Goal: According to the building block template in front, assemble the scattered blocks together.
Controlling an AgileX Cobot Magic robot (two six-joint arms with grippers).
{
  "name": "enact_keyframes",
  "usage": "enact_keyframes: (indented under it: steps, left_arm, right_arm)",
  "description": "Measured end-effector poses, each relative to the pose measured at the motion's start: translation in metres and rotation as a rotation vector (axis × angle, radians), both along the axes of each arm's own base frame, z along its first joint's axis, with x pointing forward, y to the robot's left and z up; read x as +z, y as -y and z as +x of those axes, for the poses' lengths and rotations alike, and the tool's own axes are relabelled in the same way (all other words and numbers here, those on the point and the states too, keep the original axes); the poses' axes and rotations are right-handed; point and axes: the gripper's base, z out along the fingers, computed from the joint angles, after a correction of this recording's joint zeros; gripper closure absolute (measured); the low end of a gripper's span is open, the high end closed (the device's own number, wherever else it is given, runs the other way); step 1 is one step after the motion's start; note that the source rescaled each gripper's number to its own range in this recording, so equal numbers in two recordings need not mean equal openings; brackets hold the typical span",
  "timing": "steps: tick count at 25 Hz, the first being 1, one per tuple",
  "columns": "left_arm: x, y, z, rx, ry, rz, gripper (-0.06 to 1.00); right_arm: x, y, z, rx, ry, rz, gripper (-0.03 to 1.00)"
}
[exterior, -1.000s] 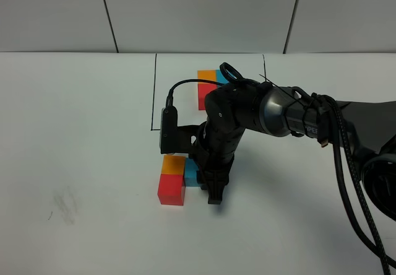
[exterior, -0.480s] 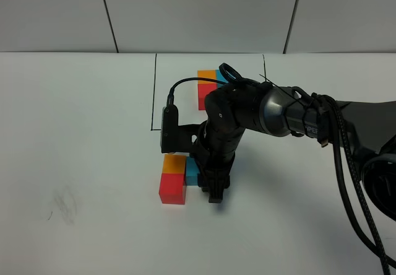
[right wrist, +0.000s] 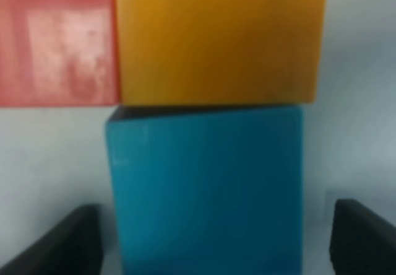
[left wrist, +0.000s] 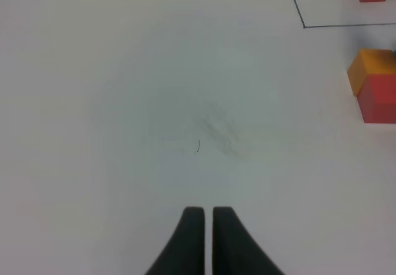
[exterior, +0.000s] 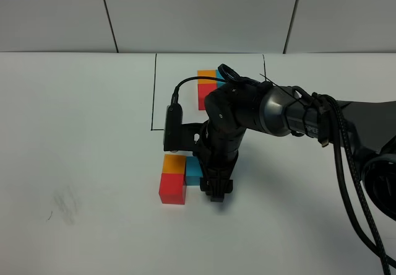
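The scattered blocks sit together in front of the drawn frame: the red cube [exterior: 172, 188], the orange cube [exterior: 174, 163] behind it, and the teal-blue cube [exterior: 193, 171] against the orange one's right side. My right gripper [exterior: 215, 191] points down at the blue cube's right. In the right wrist view it [right wrist: 210, 244] is open, with its fingers [right wrist: 62, 244] on either side of the blue cube [right wrist: 207, 188] and a gap on each side. The template [exterior: 209, 84] lies inside the black rectangle [exterior: 153, 95], partly hidden by the arm. My left gripper [left wrist: 203, 225] is shut and empty over bare table.
The left wrist view shows the orange cube [left wrist: 373, 70] and red cube [left wrist: 378, 104] far off, a corner of the black line [left wrist: 303, 21], and a faint scuff [left wrist: 216, 132] on the white table. The right arm's cables [exterior: 346, 182] hang at the right.
The right gripper has opened wider and its fingertips have shifted slightly to the right. The cubes have stayed about where they were.
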Motion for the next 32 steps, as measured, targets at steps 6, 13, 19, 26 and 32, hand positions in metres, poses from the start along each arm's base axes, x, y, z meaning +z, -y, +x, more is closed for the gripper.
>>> enact_keyframes:
  steps: [6, 13, 19, 26, 32]
  left_arm:
    - [0.0, 0.0, 0.0, 0.0, 0.0, 0.0, 0.94]
    - [0.0, 0.0, 0.0, 0.0, 0.0, 0.0, 0.94]
    - [0.0, 0.0, 0.0, 0.0, 0.0, 0.0, 0.94]
    - [0.0, 0.0, 0.0, 0.0, 0.0, 0.0, 0.94]
    - [0.0, 0.0, 0.0, -0.001, 0.0, 0.001, 0.94]
  right_arm:
    - [0.016, 0.008, 0.003, -0.034, 0.012, 0.004, 0.08]
    - [0.043, 0.029, 0.01, -0.118, 0.023, 0.003, 0.08]
    - [0.077, 0.056, 0.014, -0.219, 0.045, 0.0, 0.08]
    - [0.117, 0.09, 0.009, -0.325, 0.047, -0.014, 0.29]
    - [0.143, 0.117, -0.01, -0.374, 0.073, 0.009, 0.87]
